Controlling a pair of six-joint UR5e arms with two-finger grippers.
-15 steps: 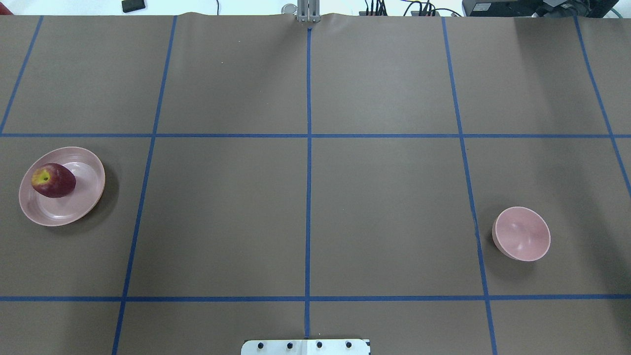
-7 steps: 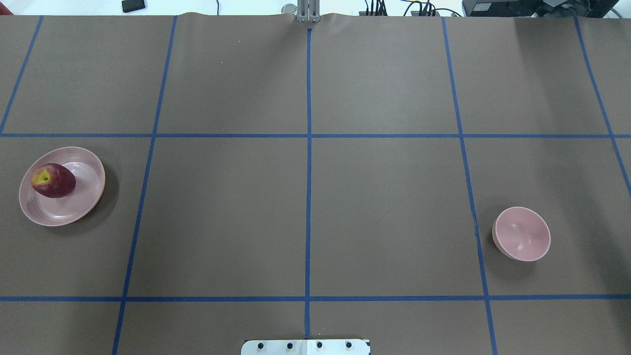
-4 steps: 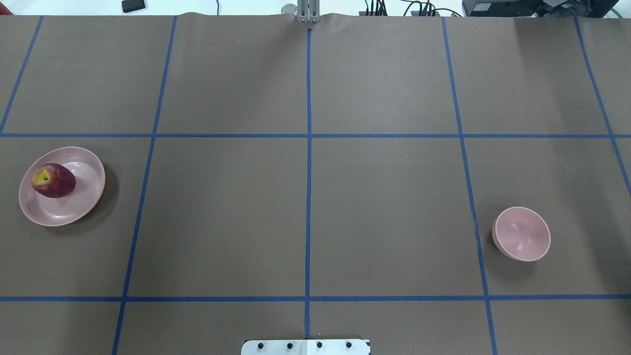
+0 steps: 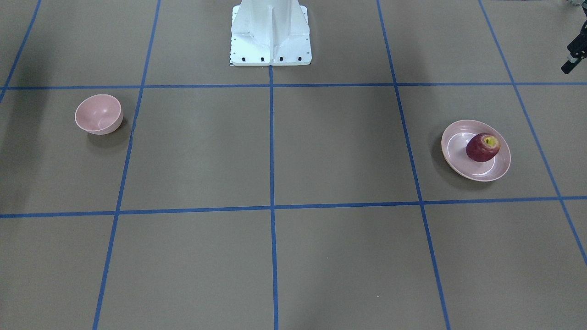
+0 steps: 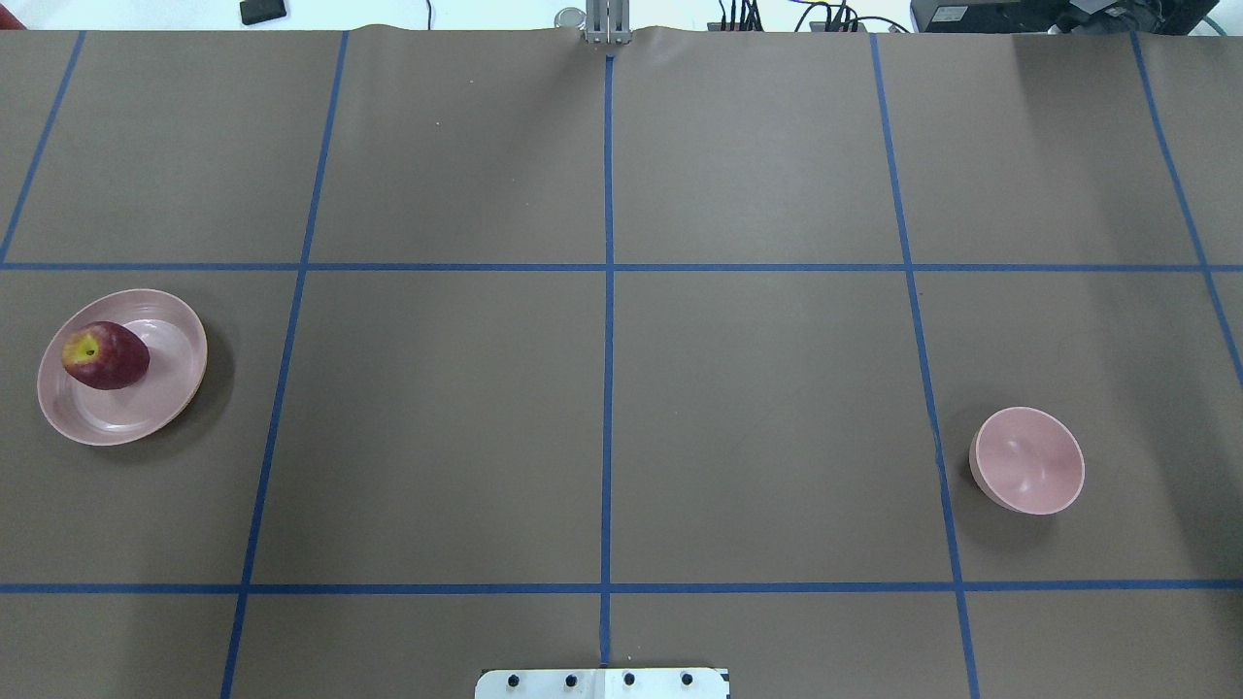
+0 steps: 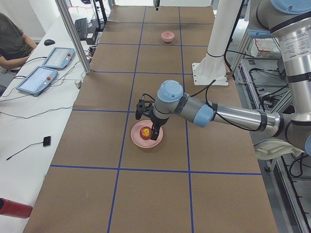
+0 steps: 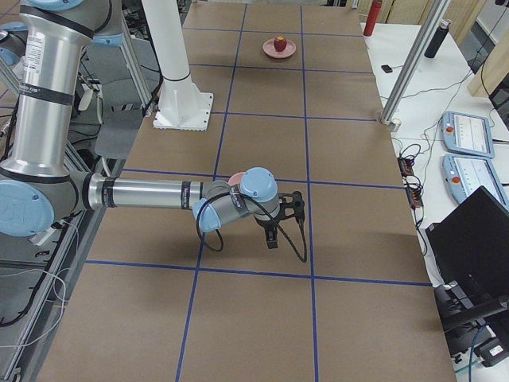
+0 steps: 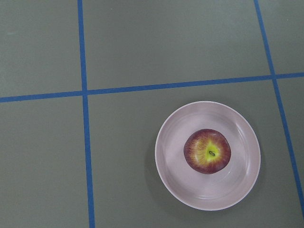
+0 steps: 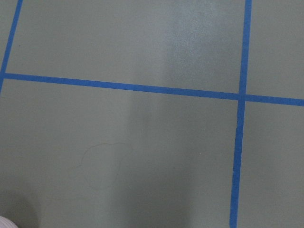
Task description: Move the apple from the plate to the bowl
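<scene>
Against the overhead frames from the last two seconds: no change. Plate, bowl and apple lie exactly where they did, and no arm has come into that view.

- Table (image 5: 757, 408): brown cover, blue tape grid (image 5: 607, 388).
- Left arm (image 6: 228, 114): seen in the left side view and, just the gripper tip, in the front view, stretched out low over the table. Left gripper (image 6: 151, 130) hangs above the plate, fingers pointing down, not touching the apple. Jaw spacing: wide open.
- Right arm (image 7: 151, 193): seen in the right side view and, far off, in the left one, also stretched out low. Right gripper (image 7: 274, 235) is above bare table close to the bowl. Jaws: wide open.
- Plate (image 5: 126, 427): on the robot's left side of the table, flat.
- Bowl (image 5: 1029, 461): on the robot's right side, well apart from the plate, upright, nothing in it.
- Apple (image 8: 207, 152): on the plate, not yet in the bowl.

View differences: the overhead and front views show the objects but no gripper over them. The left wrist camera looks straight down into the apple's yellow-green stem dimple. The right wrist camera shows only table and tape, plus a pale sliver at the lower left corner that cannot be identified.
</scene>
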